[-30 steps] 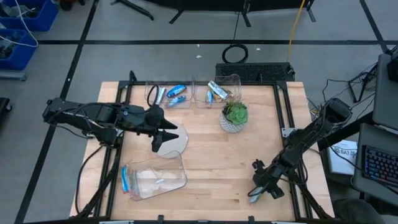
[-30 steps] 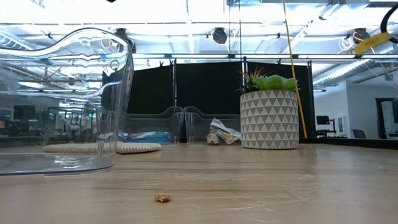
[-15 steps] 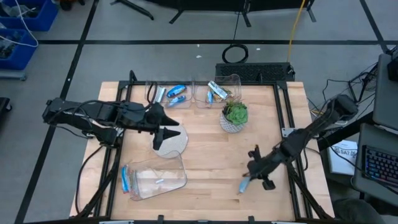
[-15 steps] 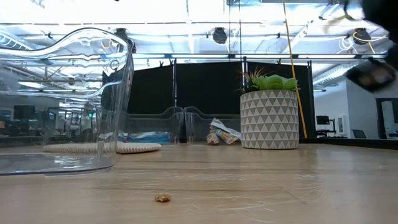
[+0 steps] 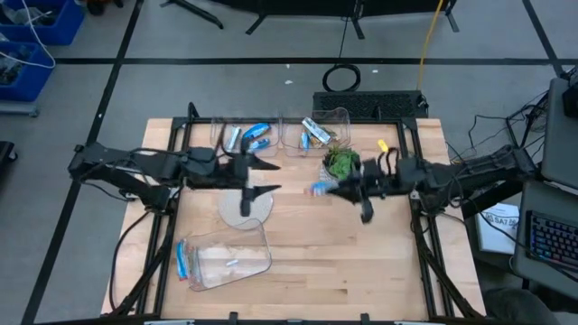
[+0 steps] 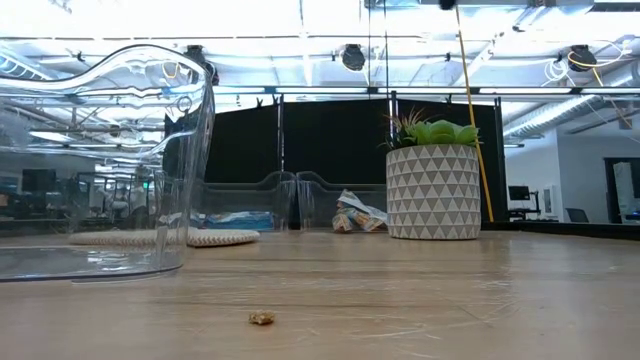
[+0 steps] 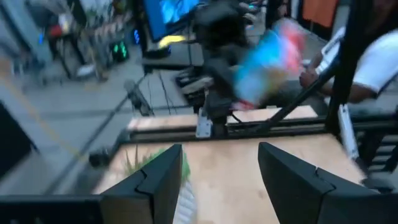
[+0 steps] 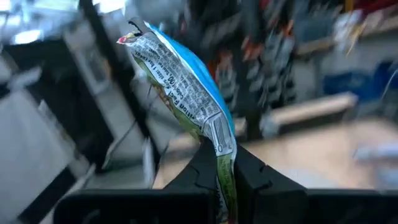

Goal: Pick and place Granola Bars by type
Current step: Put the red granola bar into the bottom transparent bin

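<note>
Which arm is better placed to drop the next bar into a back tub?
Right: the right gripper is shut on a blue bar near the plant; the left gripper is open and empty.

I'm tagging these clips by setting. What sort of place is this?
Probably a robotics lab or workshop, not a home. A wooden table stands on a grey floor marked with black tape lines, a blue parts bin and a keyboard sit beside it, and the low view shows an open ceiling with strip lights.
</note>
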